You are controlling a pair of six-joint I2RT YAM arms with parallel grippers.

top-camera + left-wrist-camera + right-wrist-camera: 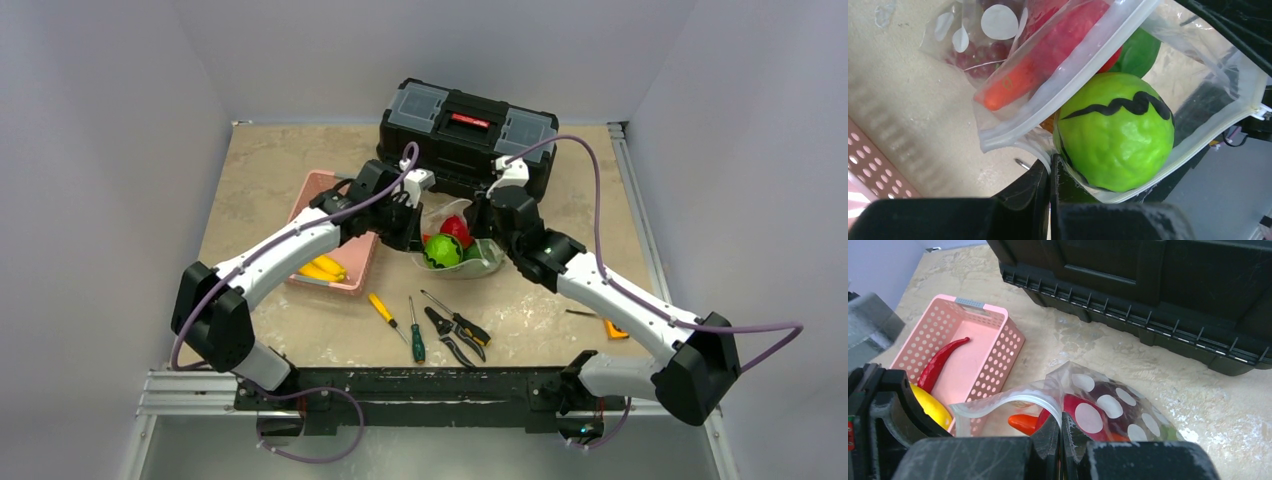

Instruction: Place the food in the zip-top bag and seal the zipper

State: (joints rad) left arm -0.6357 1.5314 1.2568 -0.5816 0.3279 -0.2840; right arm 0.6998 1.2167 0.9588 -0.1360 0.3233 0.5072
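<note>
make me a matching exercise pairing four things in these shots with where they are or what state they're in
1 green fruit
2 red chilli
3 left gripper
4 toolbox

a in the pink basket
b behind the zip-top bag
c shut on the bag's rim
d in the bag's open mouth

Pairs: 1-d, 2-a, 3-c, 4-b

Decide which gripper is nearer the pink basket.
Left. The left gripper pinches the zip-top bag beside the pink basket; the right gripper pinches it on the far side, away from the basket.
</note>
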